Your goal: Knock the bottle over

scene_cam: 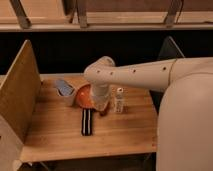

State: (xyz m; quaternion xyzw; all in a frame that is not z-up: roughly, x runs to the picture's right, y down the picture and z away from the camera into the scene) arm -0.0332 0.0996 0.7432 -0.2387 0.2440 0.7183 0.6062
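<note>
The bottle [119,100] is small and clear with a white cap. It stands upright on the wooden table [60,135], right of the orange bowl [83,95]. My white arm reaches in from the right, bends at the elbow and comes down between bowl and bottle. My gripper [103,108] is well above the table, just left of the bottle and partly in front of the bowl. Its tip is close to the bottle, well above its base; I cannot tell whether it touches.
A grey-blue cup [65,92] stands left of the bowl. A flat black object [87,122] lies on the table in front of the bowl. A wooden side panel [19,95] walls the left edge. A dark chair back [169,50] stands at the right.
</note>
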